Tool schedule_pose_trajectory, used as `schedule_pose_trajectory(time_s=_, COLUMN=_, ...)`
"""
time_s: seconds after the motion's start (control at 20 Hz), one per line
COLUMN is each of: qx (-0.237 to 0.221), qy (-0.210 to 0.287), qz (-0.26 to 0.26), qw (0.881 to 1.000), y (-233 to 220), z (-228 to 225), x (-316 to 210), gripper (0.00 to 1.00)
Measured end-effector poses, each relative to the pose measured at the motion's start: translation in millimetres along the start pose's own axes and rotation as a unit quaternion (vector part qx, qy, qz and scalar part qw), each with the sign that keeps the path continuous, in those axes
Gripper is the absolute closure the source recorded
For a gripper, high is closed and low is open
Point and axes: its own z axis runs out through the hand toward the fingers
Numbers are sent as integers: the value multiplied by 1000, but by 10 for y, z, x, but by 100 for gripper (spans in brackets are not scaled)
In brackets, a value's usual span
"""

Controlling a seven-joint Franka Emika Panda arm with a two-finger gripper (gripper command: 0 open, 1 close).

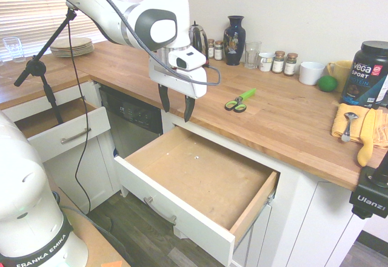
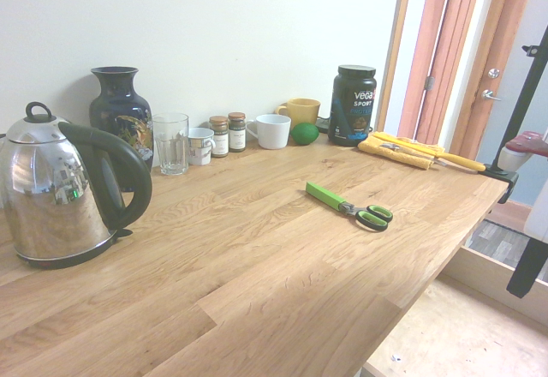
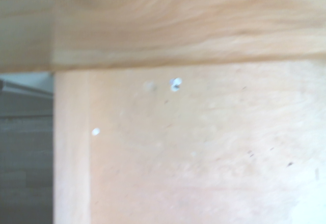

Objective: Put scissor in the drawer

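Note:
The scissor (image 1: 239, 101) lies flat on the wooden countertop, its lime-green and black loop handles toward the counter's front edge; it also shows mid-counter in the second exterior view (image 2: 351, 205). The drawer (image 1: 200, 185) stands pulled out below the counter, its bare light-wood floor holding nothing. My gripper (image 1: 176, 104) hangs open over the drawer's back left corner at the counter's edge, left of the scissor and apart from it, with nothing between its fingers. The wrist view shows the drawer floor (image 3: 204, 152) and the counter edge (image 3: 178, 35).
A smaller white drawer (image 1: 60, 130) stands open at the left. Along the counter's back are a kettle (image 2: 64, 190), vase (image 1: 234, 32), glass (image 1: 252, 54), spice jars (image 1: 284, 62), white mug (image 1: 311, 72), green ball (image 1: 327, 83) and black tub (image 1: 370, 73). A yellow cloth with a spoon (image 1: 354, 124) lies right.

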Motion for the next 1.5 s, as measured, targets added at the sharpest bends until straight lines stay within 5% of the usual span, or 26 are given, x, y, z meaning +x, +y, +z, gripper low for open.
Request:
schedule_pose_trajectory(time_s=0.55, qx=2, qy=0, qz=-42, qw=999, y=-135, z=-13, x=903, gripper=0)
schedule_pose_trajectory(time_s=1.5, qx=6, qy=12, qz=-38, qw=999, y=-1673, z=352, x=2062, gripper=0)
